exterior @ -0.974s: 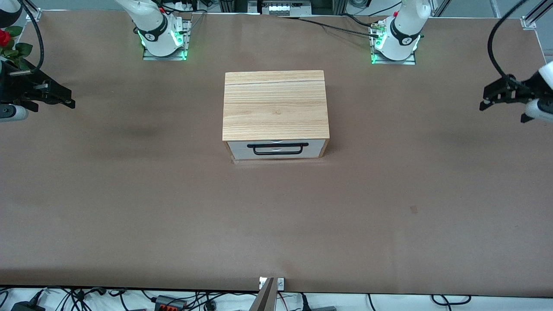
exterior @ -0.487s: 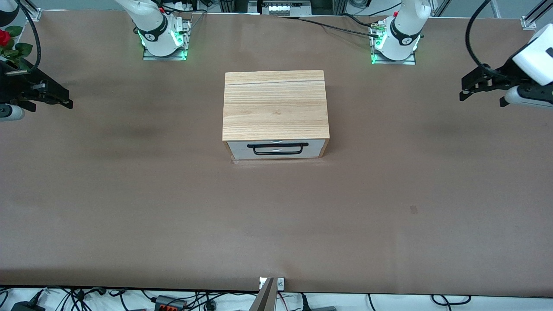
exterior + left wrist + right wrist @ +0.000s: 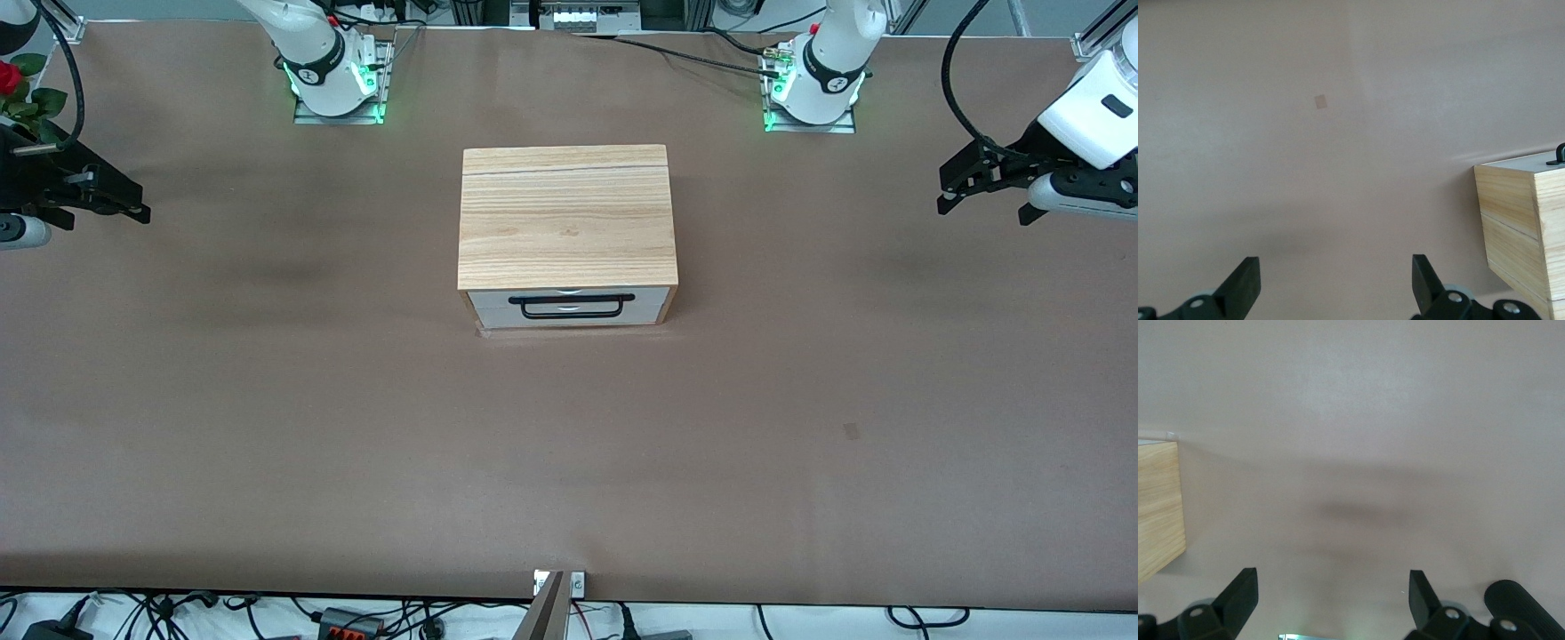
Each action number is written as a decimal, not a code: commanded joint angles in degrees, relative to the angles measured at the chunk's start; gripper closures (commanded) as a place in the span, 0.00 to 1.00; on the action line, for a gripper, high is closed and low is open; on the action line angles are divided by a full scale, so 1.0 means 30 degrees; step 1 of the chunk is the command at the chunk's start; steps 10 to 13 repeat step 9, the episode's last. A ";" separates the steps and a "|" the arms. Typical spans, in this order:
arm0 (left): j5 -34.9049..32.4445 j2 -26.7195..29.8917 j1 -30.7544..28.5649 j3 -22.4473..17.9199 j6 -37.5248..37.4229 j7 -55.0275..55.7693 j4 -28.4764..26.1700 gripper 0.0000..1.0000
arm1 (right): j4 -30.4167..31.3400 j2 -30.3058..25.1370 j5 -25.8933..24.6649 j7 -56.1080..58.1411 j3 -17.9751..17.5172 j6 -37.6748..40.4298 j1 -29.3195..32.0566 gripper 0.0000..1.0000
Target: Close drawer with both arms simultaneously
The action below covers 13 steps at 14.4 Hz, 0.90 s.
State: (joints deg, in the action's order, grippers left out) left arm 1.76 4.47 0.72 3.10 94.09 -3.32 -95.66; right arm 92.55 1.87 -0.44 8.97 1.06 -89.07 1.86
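Light-wood box (image 3: 566,218) in the middle of the brown table (image 3: 267,427). Drawer (image 3: 569,308) pushed all the way in, white front flat with the box, facing the front camera. Black bar handle (image 3: 571,306) on the white front, nothing touching it.

Left gripper (image 3: 949,188) up in the air over the left arm's end of the table, well apart from the box. Fingers (image 3: 1245,283) spread wide, nothing between them. From that hand, box corner (image 3: 1521,227) off to one side, only bare table under the gap. Small pale patch (image 3: 1321,101) on the table farther out from that hand.

Right gripper (image 3: 133,203) up in the air over the right arm's end of the table, also well apart from the box. Fingers (image 3: 1241,590) wide apart too, holding nothing. Just the wooden edge of the box (image 3: 1158,507) off to one side of that hand, and a soft dark shadow (image 3: 1358,513) on the table ahead of it.

Red rose (image 3: 9,78) with green leaves near the right gripper, at the table's edge. Green lights at both arm bases (image 3: 338,89).
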 commanded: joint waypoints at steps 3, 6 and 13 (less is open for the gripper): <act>-0.0293 0.0413 0.0139 0.0403 -0.1975 0.0229 0.0273 0.00 | -0.0353 0.0108 -0.0089 -0.0206 -0.0178 0.0217 0.0113 0.00; -0.0264 0.0413 0.0111 0.0404 -0.2360 0.0199 0.0450 0.00 | -0.0353 0.0108 -0.0089 -0.0206 -0.0178 0.0217 0.0113 0.00; -0.0293 0.0412 0.0110 0.0374 -0.2594 0.0170 0.0539 0.00 | -0.0353 0.0108 -0.0089 -0.0207 -0.0178 0.0187 0.0084 0.00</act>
